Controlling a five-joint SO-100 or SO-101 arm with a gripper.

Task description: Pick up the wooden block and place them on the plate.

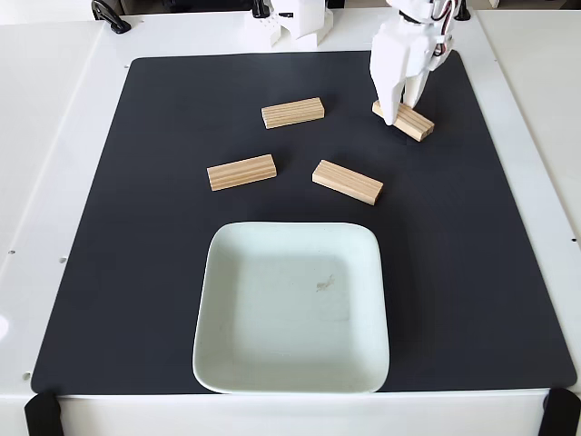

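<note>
Four wooden blocks lie on the black mat [136, 227]: one at the upper middle [293, 113], one at the left [241, 173], one in the middle [348, 182], and one at the upper right [413, 122]. My white gripper [401, 109] reaches down over the upper right block and is closed on it. One finger [388, 107] covers the block's left end and the other finger sits behind it. That block still rests on the mat. The pale mint plate [218, 363] sits near the mat's front edge with nothing on it but a small mark at its middle.
White arm base parts [295, 20] stand at the back edge. Black clamps [41, 413] hold the table's front corners. The white table [54, 136] surrounds the mat. Open mat lies left and right of the plate.
</note>
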